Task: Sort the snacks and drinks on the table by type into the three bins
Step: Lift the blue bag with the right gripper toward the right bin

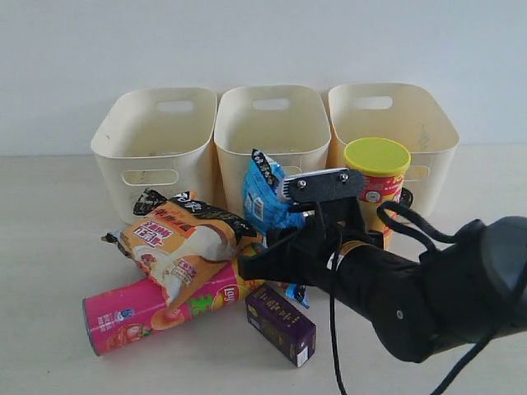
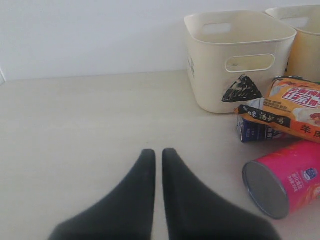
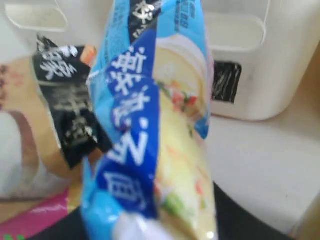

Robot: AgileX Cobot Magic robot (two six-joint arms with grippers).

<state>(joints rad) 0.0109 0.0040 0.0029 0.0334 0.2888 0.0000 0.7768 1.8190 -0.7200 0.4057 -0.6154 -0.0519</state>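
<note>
Right gripper [image 1: 276, 247] was clamped on the blue bag [image 1: 265, 196], jaws narrowed around the crinkly pack, holding it upright at centre frame, just in front of the middle bin [image 1: 272, 132]. Up close, the bag showed big white Chinese characters on a dark blue band, too blurred to read. Left gripper [image 2: 157, 155] hung over bare table with its fingers pressed together, nothing between them.

Three cream tubs lined the upper middle of the frame. The left bin [image 1: 123, 148] wore a black triangle [image 2: 242, 90], and one tub behind the bag carried a black square patch [image 3: 227, 82].

At lower left, the orange bag [image 1: 185, 243] lay on top of the pink tube [image 1: 132, 317], white Chinese characters on its red panel and on a black strip. The pink tube lay on its side, a round red-and-yellow logo near its right end. The yellow-lidded tube [image 1: 377, 177] stood upright against the right bin [image 1: 428, 136], with a red label whose print was too small to make out. The purple carton [image 1: 280, 322] lay at bottom centre, with a white barcode patch on its end.

The table [image 1: 49, 247] was pale beige with a faint wood grain, and the wall [image 1: 66, 49] was plain white.
</note>
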